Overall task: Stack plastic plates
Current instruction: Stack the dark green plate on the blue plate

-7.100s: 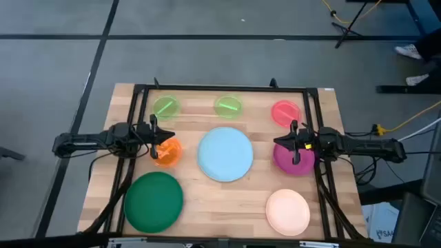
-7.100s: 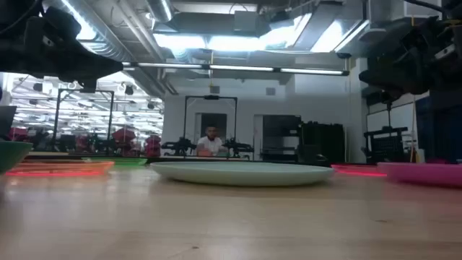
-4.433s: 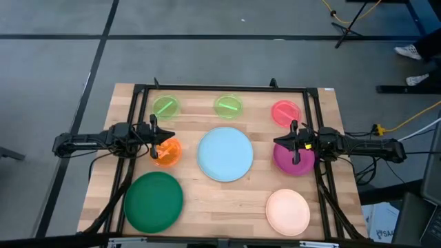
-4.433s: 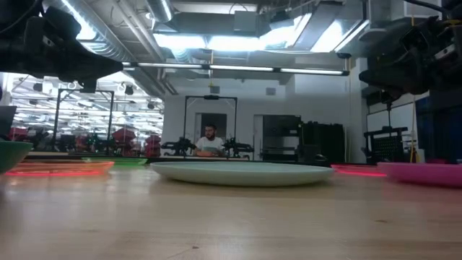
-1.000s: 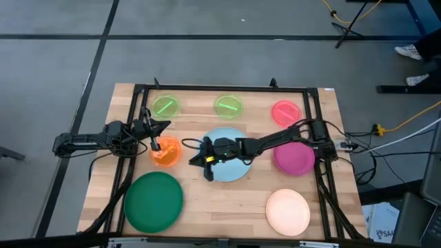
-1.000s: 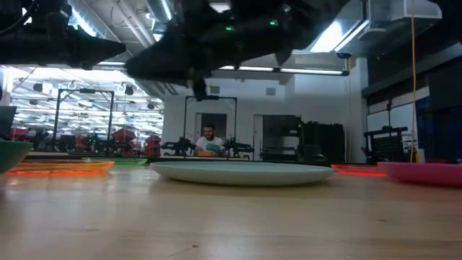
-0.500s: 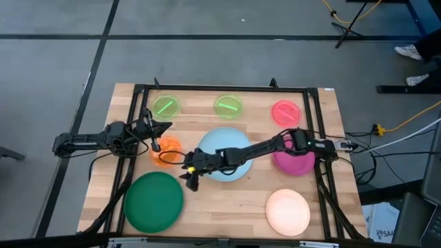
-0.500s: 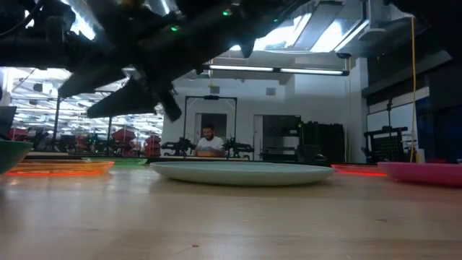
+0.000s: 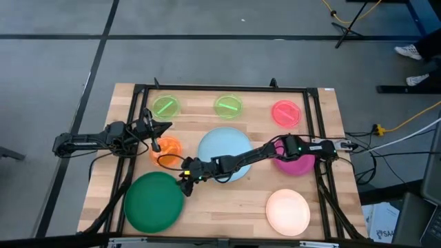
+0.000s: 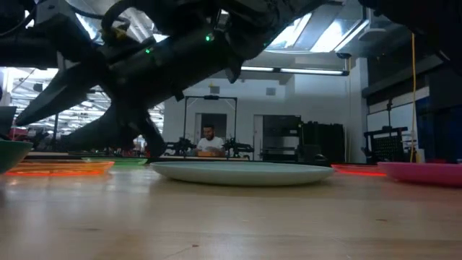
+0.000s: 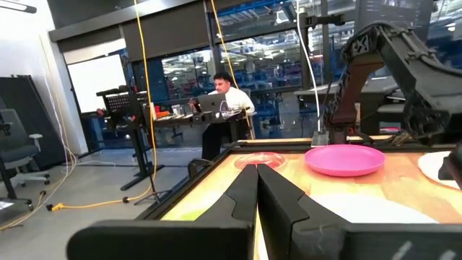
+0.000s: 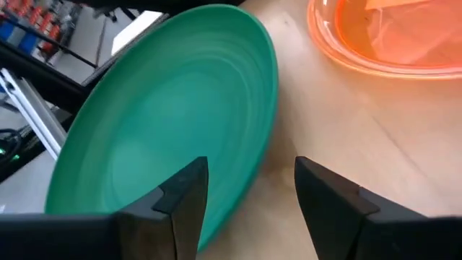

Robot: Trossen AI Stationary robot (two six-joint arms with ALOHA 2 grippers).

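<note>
Several round plastic plates lie flat on the wooden table. They include a dark green one [image 9: 154, 201], a light blue one [image 9: 224, 153], a clear orange one [image 9: 165, 151], a magenta one [image 9: 296, 158] and a peach one [image 9: 287, 211]. My right gripper [image 9: 185, 180] reaches across the light blue plate. It is open, with a finger on either side of the dark green plate's [image 12: 166, 123] rim on the side toward the orange plate; I see no touch. My left gripper [image 9: 156, 140] is shut and empty above the orange plate's far edge.
A pink plate [image 9: 285, 111] and two lime green plates [image 9: 165, 107] [image 9: 228, 106] lie along the far edge. A black frame [image 9: 220, 88] borders the table. Bare wood [image 9: 227, 207] lies between the green and peach plates. A person sits beyond the table [image 10: 210, 142].
My right gripper has moved from above the magenta plate toward the table's left and near edges. It has come down to the dark green plate's rim, and its arm now stretches across the light blue plate. In the low view its fingers stand wider apart than before. No plate has moved.
</note>
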